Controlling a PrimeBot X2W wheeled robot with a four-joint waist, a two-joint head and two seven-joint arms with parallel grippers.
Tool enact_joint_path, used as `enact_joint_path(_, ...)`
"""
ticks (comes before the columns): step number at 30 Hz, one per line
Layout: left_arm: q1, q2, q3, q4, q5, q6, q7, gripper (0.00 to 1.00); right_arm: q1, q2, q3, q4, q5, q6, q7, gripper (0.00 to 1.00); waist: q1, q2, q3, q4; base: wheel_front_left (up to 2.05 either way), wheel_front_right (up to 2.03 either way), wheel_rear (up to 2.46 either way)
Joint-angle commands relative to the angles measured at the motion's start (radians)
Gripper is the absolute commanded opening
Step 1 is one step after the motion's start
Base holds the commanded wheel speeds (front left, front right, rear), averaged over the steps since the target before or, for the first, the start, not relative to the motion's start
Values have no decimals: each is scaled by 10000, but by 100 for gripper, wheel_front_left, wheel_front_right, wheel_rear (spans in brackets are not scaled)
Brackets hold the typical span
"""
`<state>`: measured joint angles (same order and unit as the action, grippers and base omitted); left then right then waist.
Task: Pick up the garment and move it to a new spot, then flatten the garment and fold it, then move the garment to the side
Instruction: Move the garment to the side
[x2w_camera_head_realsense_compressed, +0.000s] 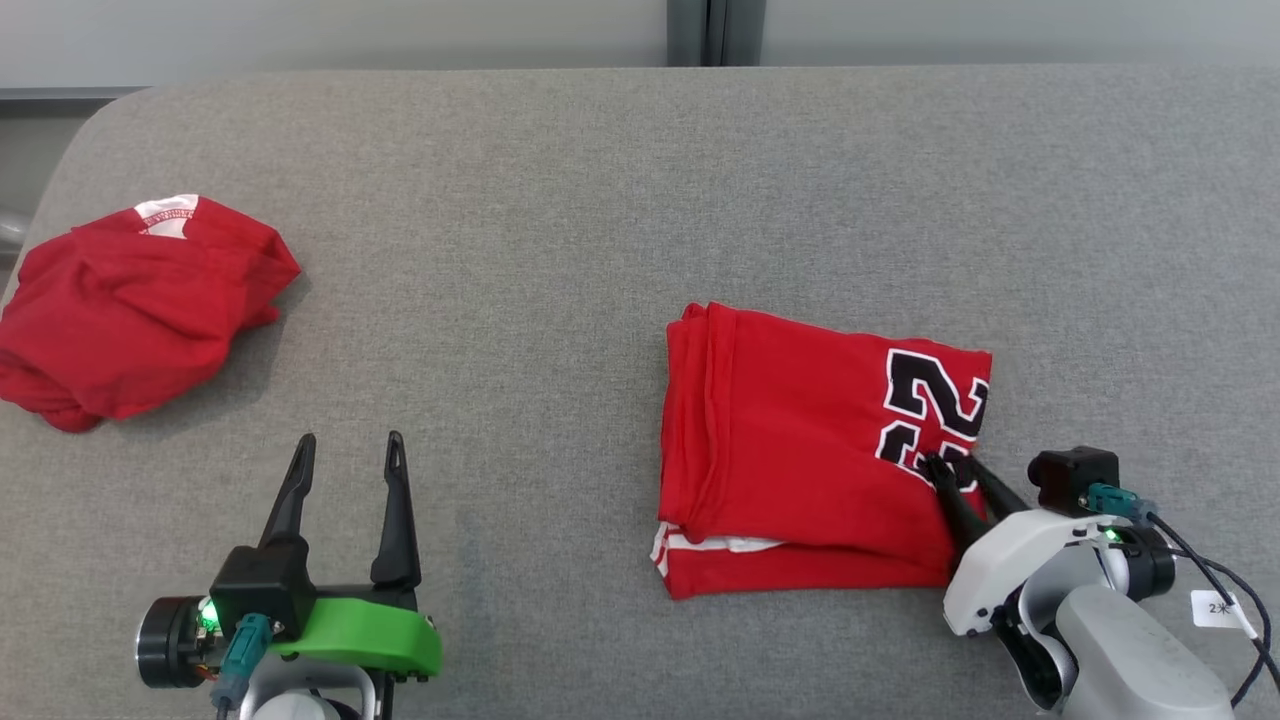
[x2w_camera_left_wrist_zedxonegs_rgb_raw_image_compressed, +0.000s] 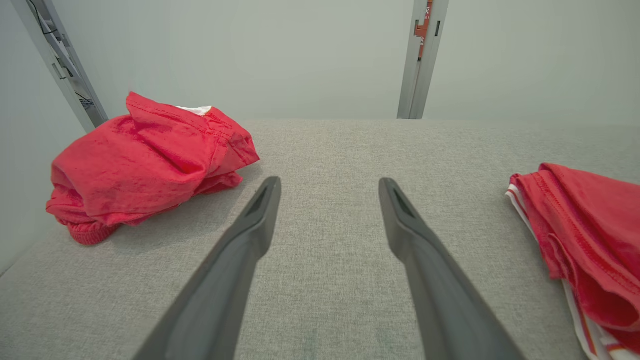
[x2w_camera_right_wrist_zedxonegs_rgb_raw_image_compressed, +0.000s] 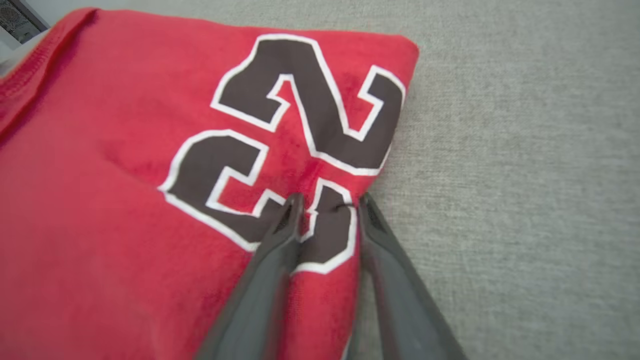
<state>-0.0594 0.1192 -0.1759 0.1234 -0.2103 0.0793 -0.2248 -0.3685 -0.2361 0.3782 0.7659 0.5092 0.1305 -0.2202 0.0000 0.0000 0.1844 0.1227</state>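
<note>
On the right half of the grey table (x2w_camera_head_realsense_compressed: 560, 250), your folded garment (x2w_camera_head_realsense_compressed: 800, 450) lies flat, almost square, a bit longer side to side, number end pointing right. Your right gripper (x2w_camera_head_realsense_compressed: 952, 466) straddles that edge; you cannot tell if it pinches. Your left gripper (x2w_camera_head_realsense_compressed: 350, 442) hangs wide apart, well away.

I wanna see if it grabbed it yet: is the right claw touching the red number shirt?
Touching. The right wrist view shows fingertips of the right gripper pressed on the numbered red shirt, at its edge.
</note>
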Motion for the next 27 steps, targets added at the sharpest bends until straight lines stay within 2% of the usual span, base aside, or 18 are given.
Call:
enact_joint_path(1,-240,-14,-29,20,35,42,-64,100,-16,-6,183,254,121,-1,44,0,0,0,47,-27,0,0,0)
enact_joint_path(4,-340,-50,-85,21,61,78,-97,100,-488,-311,299,296,183,-17,-79,0,0,0,195,-41,0,0,0)
enact_joint_path(10,-631,-131,-233,-143,221,220,-208,100,-1773,-1358,983,150,94,-12,-119,0,0,0,845,-270,0,0,0)
enact_joint_path(23,-2091,-277,-641,-570,885,675,-307,100,-4792,-4760,1523,106,1311,-10,-132,0,0,0,3516,-1624,0,0,0)
enact_joint_path(27,-2586,-145,-703,-842,1237,805,-227,100,-5499,-5582,1522,233,1758,-10,-246,0,0,0,4223,-2101,0,0,0)
